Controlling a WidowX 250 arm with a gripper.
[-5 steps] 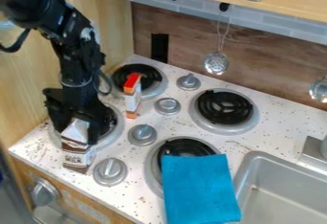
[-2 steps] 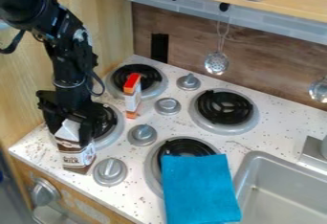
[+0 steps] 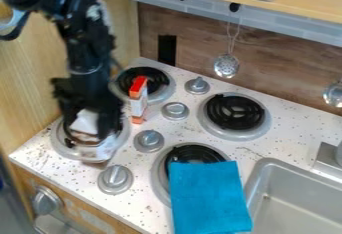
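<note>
Black hand [image 3: 87, 129] grips a white-and-brown carton [image 3: 98, 151] between parted fingers

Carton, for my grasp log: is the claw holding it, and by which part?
Yes, the claw holds the carton by its upper part, around the sloped top, with a finger on either side.

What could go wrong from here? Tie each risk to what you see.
The carton, held in the gripper, is over the near-left burner; its base could catch on the metal ring and tip.

The small orange-and-white box stands upright close to the gripper, so a sideways swing might knock it over.

A knob sits just beside that burner; a carton set down off-centre could bump it.
</note>
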